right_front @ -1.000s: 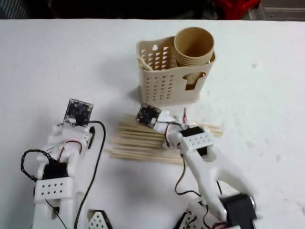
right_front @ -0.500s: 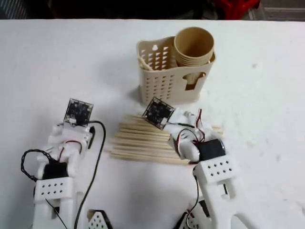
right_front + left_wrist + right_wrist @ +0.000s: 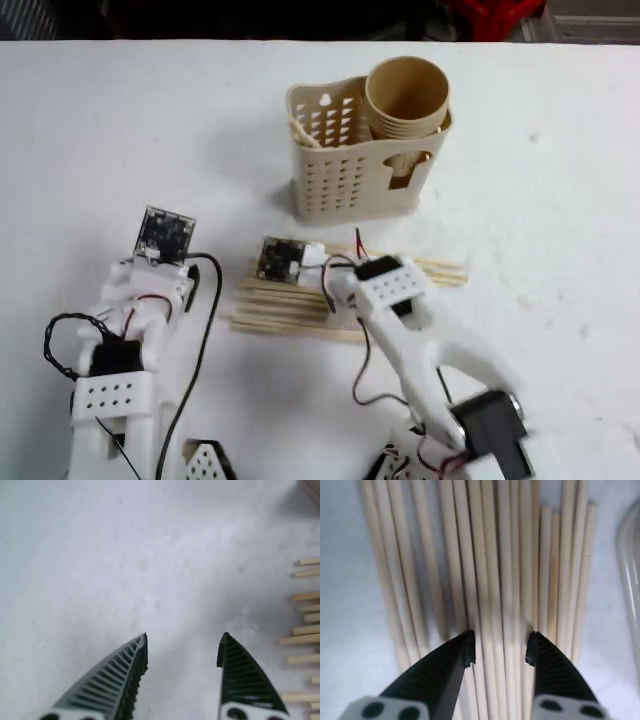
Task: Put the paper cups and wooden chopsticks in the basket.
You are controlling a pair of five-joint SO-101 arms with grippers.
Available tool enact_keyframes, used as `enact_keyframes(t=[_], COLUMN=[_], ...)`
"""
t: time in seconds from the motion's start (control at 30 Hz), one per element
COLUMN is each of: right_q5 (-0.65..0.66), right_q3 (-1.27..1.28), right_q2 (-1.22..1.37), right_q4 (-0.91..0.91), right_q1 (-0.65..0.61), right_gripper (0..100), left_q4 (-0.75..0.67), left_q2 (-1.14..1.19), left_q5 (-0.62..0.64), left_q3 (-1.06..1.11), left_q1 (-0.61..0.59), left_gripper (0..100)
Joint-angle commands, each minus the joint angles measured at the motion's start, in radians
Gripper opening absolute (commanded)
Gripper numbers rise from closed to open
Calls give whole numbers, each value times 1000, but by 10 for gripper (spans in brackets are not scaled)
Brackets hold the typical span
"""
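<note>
Jaws spread wide, the left pincer [image 3: 182,637] hangs over bare desk [image 3: 120,130], just beside the ends of the wooden chopsticks [image 3: 270,300]. The right pincer [image 3: 499,647] is partly open over that flat pile, its tips straddling a few sticks; whether they touch the wood I cannot tell. Farther back the basket [image 3: 345,185] stands upright, with the stacked paper cups [image 3: 405,95] inside at one end

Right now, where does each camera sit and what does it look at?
High view: above the table, looking down on basket, paper cups, chopsticks and both arms.
Left wrist view: on the left arm, facing bare table past its open fingers.
Right wrist view: on the right arm, facing down; its open fingers straddle chopsticks.
All three show chopsticks.
</note>
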Motion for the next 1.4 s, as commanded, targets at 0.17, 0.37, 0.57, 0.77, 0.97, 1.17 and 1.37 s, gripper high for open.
enact_keyframes(t=[0.17, 0.37, 0.57, 0.77, 0.97, 1.17, 1.37], right_q5=[-9, -135, -258, -471, -669, -752, -901], right_q3=[-91, -86, -86, -95, -169, -350, -499], right_q2=[41, -105, -331, -687, -966, -872, -545], right_q4=[-16, -5, 91, 182, 176, 53, -415], right_q1=[-8, -7, -15, -18, -18, -16, -12], right_gripper=[30, 15, 16, 16, 16, 16, 17], left_q4=[-23, -23, -23, -23, -23, -23, -23], left_q2=[-13, -12, -12, -12, -12, -10, -10], left_q5=[-8, -8, -8, -8, -8, -8, -8], left_q3=[-6, -6, -6, -6, -6, -6, -6], left_q1=[-2, -2, -2, -2, -2, -1, -1], left_gripper=[234, 234, 234, 234, 234, 234, 234])
